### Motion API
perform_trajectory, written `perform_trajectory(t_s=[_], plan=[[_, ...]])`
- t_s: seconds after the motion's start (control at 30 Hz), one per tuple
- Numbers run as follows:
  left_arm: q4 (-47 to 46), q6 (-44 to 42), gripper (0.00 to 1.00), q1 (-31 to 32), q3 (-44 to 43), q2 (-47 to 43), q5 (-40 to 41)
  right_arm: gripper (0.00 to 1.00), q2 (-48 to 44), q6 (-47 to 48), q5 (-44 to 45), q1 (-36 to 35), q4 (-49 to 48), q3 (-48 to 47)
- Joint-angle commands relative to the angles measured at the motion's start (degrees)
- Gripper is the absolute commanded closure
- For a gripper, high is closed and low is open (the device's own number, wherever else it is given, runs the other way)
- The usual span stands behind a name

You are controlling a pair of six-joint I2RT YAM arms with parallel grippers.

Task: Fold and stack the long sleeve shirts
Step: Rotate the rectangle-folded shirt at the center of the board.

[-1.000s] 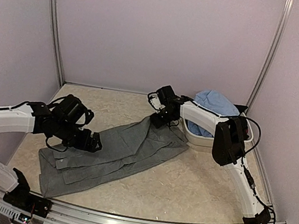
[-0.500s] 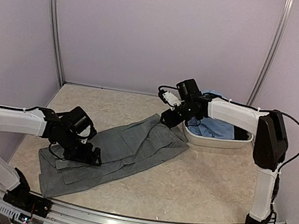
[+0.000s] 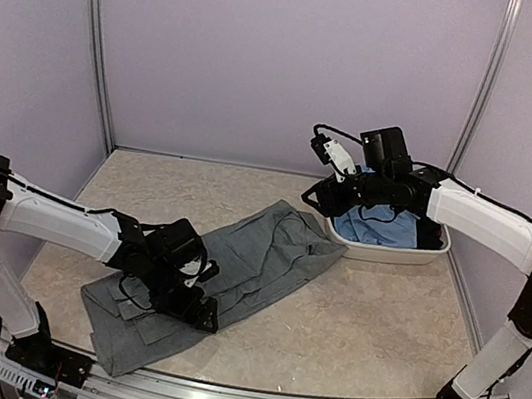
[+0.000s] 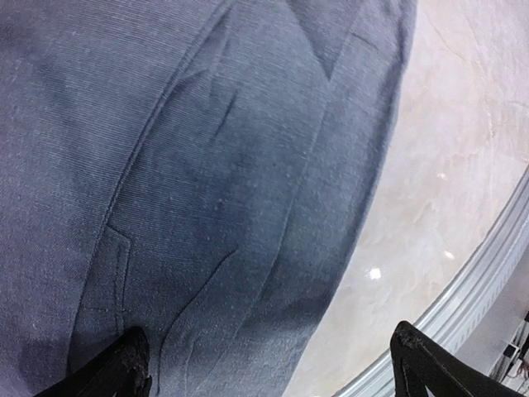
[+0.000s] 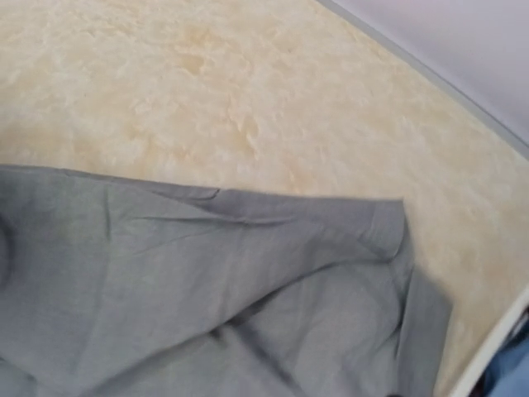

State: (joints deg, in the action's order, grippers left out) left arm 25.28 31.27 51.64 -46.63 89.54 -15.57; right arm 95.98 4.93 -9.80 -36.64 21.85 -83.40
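Note:
The slate grey shirt lies spread in a diagonal strip across the table, from near left to the basin. It fills most of the left wrist view and the lower half of the right wrist view. My left gripper is low over the shirt's near half, open and empty, its fingertips wide apart. My right gripper hangs above the shirt's far end, holding nothing; no fingers meet in its wrist view. The light blue shirt lies bunched in the basin.
The white oval basin stands at the back right against the shirt's far end; its rim shows in the right wrist view. The aluminium front rail runs close to the left gripper. Bare marbled table lies right of the shirt.
My left gripper slid right and nearer along the grey shirt. My right gripper left the shirt's far end and rose back toward the basin. The shirt's far end stayed on the table.

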Motion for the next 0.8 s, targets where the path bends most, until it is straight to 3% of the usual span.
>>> perform_trajectory(t_s=[0.0, 0.17, 0.3, 0.47, 0.5, 0.77], plan=[[-6.93, 1.24, 0.04, 3.70, -3.36, 7.00, -7.30, 0.42, -5.21, -1.45, 1.64, 0.31, 2.49, 3.19], [-6.57, -0.16, 0.04, 9.51, -13.73, 15.38, -8.82, 0.41, -8.84, -4.03, 1.94, 1.64, 5.81, 6.02], [-2.92, -2.48, 0.04, 13.55, -18.57, 18.65, -9.27, 0.41, -6.00, -7.13, 2.30, 2.59, 7.31, 6.54], [-2.19, -4.49, 0.05, 15.06, -18.23, 16.05, -12.88, 0.43, 3.79, -8.31, 1.98, 2.57, 4.73, 2.23], [-3.96, -5.01, 0.05, 14.96, -17.36, 13.54, -15.38, 0.44, 10.85, -7.94, 0.91, 2.39, 3.75, -2.45], [-5.48, -4.68, 0.01, 8.91, -17.00, 5.31, -6.62, 0.45, 27.52, -8.06, -0.17, 0.63, 3.81, -17.13]])
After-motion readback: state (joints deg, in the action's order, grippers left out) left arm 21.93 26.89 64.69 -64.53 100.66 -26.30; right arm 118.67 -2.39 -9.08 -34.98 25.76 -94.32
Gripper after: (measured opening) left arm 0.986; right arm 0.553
